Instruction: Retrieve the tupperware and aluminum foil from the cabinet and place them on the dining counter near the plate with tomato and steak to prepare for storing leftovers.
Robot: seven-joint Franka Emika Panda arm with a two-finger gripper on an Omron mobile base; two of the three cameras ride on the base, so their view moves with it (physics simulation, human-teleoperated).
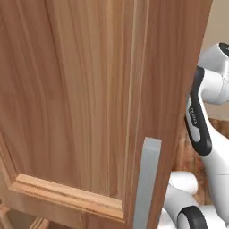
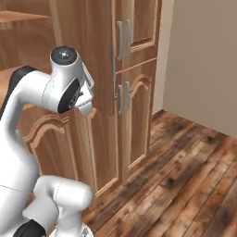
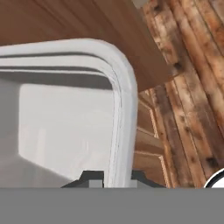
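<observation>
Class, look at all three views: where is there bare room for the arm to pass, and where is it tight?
Free: the plank floor between the cabinet and the beige wall. Crowded: the open door close beside the arm, and the tupperware at the fingers.

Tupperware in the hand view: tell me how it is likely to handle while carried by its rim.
The tupperware looks thin-walled and empty, so probably light. The tool pinches just one rim edge, so it may sag or swing. Its smooth plastic rim could slip if jolted.

A plain beige wall (image 2: 203,60) rises over a floor (image 2: 185,185) of worn dark-brown wooden planks.
</observation>
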